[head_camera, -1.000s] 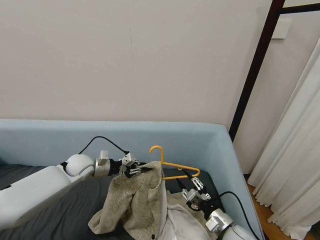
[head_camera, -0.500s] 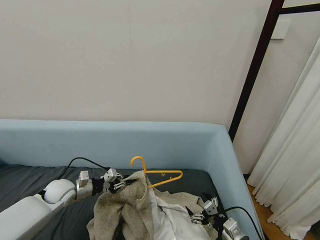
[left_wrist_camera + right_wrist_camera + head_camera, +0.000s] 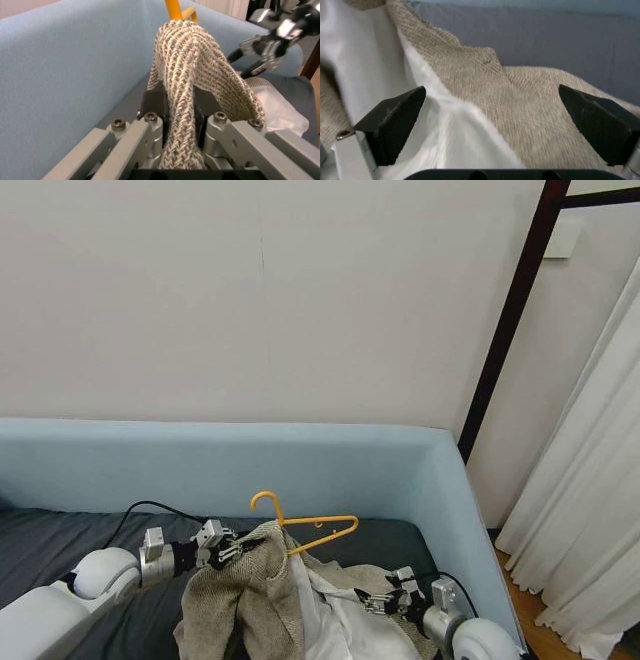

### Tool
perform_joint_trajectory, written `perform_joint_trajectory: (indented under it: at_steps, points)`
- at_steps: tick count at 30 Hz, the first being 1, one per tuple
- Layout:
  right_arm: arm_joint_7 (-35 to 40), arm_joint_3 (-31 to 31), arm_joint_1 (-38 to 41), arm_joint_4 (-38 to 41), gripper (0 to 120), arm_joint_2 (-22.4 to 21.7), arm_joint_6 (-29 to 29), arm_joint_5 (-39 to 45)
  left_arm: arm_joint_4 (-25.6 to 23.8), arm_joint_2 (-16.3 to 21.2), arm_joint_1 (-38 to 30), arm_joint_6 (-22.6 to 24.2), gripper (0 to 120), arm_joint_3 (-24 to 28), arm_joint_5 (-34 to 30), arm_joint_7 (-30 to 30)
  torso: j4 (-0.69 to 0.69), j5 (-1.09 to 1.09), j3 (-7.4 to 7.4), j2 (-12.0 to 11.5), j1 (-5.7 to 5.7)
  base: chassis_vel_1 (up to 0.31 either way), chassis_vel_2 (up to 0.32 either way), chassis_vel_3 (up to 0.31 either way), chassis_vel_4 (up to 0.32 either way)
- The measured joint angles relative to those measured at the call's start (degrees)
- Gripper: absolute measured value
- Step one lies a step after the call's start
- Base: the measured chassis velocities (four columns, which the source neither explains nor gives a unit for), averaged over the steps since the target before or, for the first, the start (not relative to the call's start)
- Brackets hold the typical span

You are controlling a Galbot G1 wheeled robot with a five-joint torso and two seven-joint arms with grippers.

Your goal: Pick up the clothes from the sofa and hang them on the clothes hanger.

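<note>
Item: beige knit jacket (image 3: 250,585) with white lining (image 3: 330,620), heaped on the dark grey seat cushion (image 3: 50,530) of a light blue sofa (image 3: 350,465), toward the sofa's end at 3 o'clock. Top fold raised off the cushion; the rest slumps down toward 6 o'clock, lining spilling out at 5 o'clock. Item: yellow clothes hanger (image 3: 322,522), at 12 to 1 o'clock of the heap, hook up, one shoulder jutting free toward 3 o'clock, the other end passing under the jacket's top fold. Item: left claw (image 3: 222,550), at 9 o'clock of the jacket, arm reaching in low over the cushion; the left wrist view shows it (image 3: 175,108) clamped tight on a thick roll of the knit (image 3: 195,56), with the hanger shaft (image 3: 173,8) just beyond that roll. Item: right claw (image 3: 385,598), at 4 o'clock of the heap, fingers spread wide and gripping nothing; the right wrist view places it (image 3: 495,123) just over the weave (image 3: 535,101) and the lining (image 3: 370,56), whether touching cannot be told. Surroundings: plain pale wall (image 3: 250,300) behind the sofa back; dark upright post (image 3: 505,330) at 2 o'clock; white curtain (image 3: 600,480) at 3 o'clock.
</note>
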Motion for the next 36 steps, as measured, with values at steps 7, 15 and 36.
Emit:
perform_joint_trajectory:
  at_steps: [7, 15, 36]
  points:
    - [-1.5, -4.3, 6.7, -7.3, 100, 4.0, -0.3, -0.5, -0.4, 0.1, 0.1, 0.0, 10, -0.2, -0.3, 0.0, 0.0, -0.01, 0.0, 0.0, 0.0, 0.0, 0.0, 0.0, 0.0]
    - [-2.8, -8.2, 10.5, -14.2, 100, 7.2, -2.6, -1.6, -0.7, 0.7, 0.8, -0.3, 10, -0.7, -0.2, 0.5, 0.0, 0.0, 0.0, 0.0, 0.0, 0.0, 0.0, 0.0, 0.0]
    - [-1.2, -9.8, 10.7, -18.3, 68, 8.7, -4.3, -4.3, -2.2, 1.1, 1.7, -0.4, 10, -1.3, 0.1, 0.8, -0.01, 0.0, -0.01, 0.0, 0.0, 0.0, 0.0, 0.0, 0.0]
